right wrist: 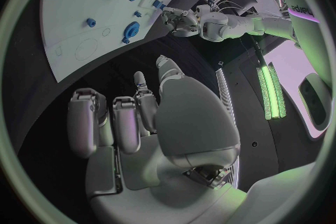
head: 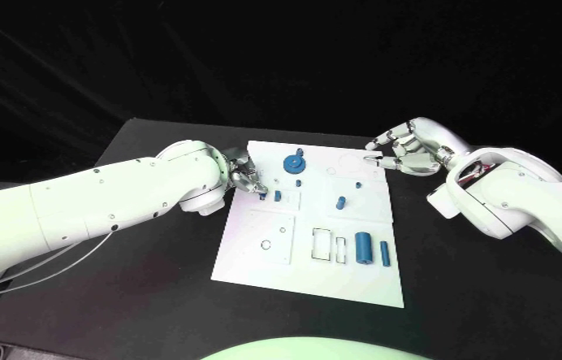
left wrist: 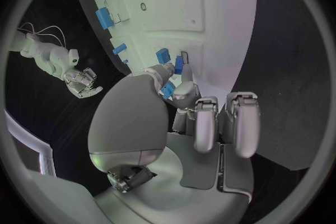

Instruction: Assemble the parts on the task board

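The white task board (head: 304, 275) lies mid-table. My left hand (head: 248, 177) is at its left edge, where thumb and a finger pinch a small blue part (left wrist: 168, 89); one more small blue part lies just past the fingertips. A round blue gear-like part (head: 293, 162) sits near the board's far edge. A blue cylinder (head: 365, 248) and a thin blue bar (head: 384, 252) lie near the right edge. My right hand (head: 404, 155) hovers off the far right corner, fingers loosely bent and apart, holding nothing.
Small blue pegs (head: 341, 202) stand mid-board beside outlined rectangular slots (head: 322, 244) and round holes (head: 265, 245). Black table (head: 140, 295) surrounds the board. The left forearm (head: 105, 201) lies across the table's left side.
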Robot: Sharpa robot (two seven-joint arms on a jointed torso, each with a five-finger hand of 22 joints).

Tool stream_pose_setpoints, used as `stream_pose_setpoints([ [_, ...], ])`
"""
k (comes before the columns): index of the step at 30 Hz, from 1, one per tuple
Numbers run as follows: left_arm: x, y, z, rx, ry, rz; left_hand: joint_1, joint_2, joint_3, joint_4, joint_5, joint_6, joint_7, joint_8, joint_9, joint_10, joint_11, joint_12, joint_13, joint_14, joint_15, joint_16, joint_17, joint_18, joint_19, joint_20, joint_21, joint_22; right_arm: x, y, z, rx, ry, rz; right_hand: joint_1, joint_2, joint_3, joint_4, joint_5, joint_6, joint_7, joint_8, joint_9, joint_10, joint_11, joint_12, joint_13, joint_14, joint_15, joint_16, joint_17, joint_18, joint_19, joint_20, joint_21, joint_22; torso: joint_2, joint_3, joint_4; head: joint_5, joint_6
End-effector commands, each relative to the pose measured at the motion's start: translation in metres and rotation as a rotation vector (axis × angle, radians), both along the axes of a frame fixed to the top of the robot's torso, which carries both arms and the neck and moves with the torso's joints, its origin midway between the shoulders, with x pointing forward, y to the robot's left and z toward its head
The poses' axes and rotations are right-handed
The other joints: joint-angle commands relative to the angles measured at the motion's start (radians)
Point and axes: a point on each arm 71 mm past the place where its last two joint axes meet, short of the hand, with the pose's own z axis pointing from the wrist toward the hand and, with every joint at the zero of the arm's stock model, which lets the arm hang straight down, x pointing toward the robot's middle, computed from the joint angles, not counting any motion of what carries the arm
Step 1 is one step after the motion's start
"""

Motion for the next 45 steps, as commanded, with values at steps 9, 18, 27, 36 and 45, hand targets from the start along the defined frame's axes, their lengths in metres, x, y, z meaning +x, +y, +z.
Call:
stream_pose_setpoints([
  [9,0.001,0.0027,-0.0042,0.081,0.032,0.021,-0.01,0.0,0.135,-0.125,-0.002,0.017,-0.008,0.007,0.003,0.008,-0.002,-0.001,-0.004,0.105,-0.007,0.002,0.263,-0.015,0.102,-0.003,0.006,0.263,-0.001,0.0013,-0.0003,-0.005,0.0,0.012,-0.006,0.005,-0.005,0.0,0.008,-0.002,-0.001,0.004,0.001,0.002,-0.003,-0.001,0.05,0.071,-0.008,-0.002,0.135,0.005,-0.005,-0.003,-0.005,0.138,0.0,-0.0005,0.0005,0.0,-0.002],
  [18,0.0005,0.0009,-0.0063,0.091,0.044,0.014,-0.01,0.0,0.135,-0.125,-0.002,0.017,-0.008,0.007,0.003,0.008,-0.002,-0.003,-0.007,0.105,-0.007,0.002,0.263,-0.015,0.102,-0.003,0.006,0.263,-0.0011,0.0012,-0.0003,-0.005,0.0,0.012,-0.006,0.005,-0.005,0.0,0.008,-0.002,-0.001,0.004,0.001,0.002,-0.003,-0.001,0.05,0.071,-0.008,-0.002,0.135,0.006,-0.005,-0.003,-0.006,0.138,0.0,0.0004,-0.0003,-0.001,-0.004],
  [27,-0.0012,-0.0025,-0.0067,0.085,0.053,0.0,-0.013,0.0,0.136,-0.124,-0.002,0.018,-0.009,0.008,0.004,0.009,-0.003,-0.002,-0.006,0.105,-0.007,0.002,0.263,-0.015,0.102,-0.003,0.006,0.263,-0.0013,0.0011,-0.0002,-0.005,-0.001,0.012,-0.006,0.005,-0.005,0.0,0.008,-0.002,-0.001,0.004,0.001,0.002,-0.003,-0.001,0.05,0.071,-0.008,-0.002,0.135,0.006,-0.005,-0.003,-0.006,0.138,0.0,0.0006,0.0007,-0.003,-0.005],
  [36,-0.0014,-0.0064,-0.0061,0.075,0.044,0.011,-0.018,0.001,0.14,-0.125,-0.001,0.022,-0.012,0.011,0.005,0.012,-0.005,-0.001,-0.005,0.105,-0.009,0.002,0.263,-0.015,0.102,-0.004,0.006,0.263,-0.0015,0.0012,-0.0001,-0.005,-0.002,0.013,-0.006,0.005,-0.005,0.0,0.008,-0.002,-0.001,0.004,0.001,0.002,-0.003,-0.001,0.05,0.071,-0.008,-0.002,0.135,0.006,-0.005,-0.003,-0.006,0.138,0.0,0.0007,-0.0004,-0.003,-0.003],
  [45,-0.0004,-0.0067,-0.0062,0.073,0.04,0.019,-0.021,0.001,0.143,-0.125,-0.001,0.024,-0.013,0.013,0.006,0.014,-0.006,0.001,-0.004,0.105,-0.01,0.002,0.263,-0.015,0.102,-0.004,0.006,0.263,-0.0017,0.0008,0.0,-0.005,-0.001,0.012,-0.006,0.005,-0.005,0.0,0.008,-0.002,-0.001,0.004,0.001,0.002,-0.003,-0.001,0.05,0.071,-0.008,-0.002,0.135,0.006,-0.005,-0.003,-0.006,0.138,0.0,0.0012,0.0004,-0.006,-0.002],
])
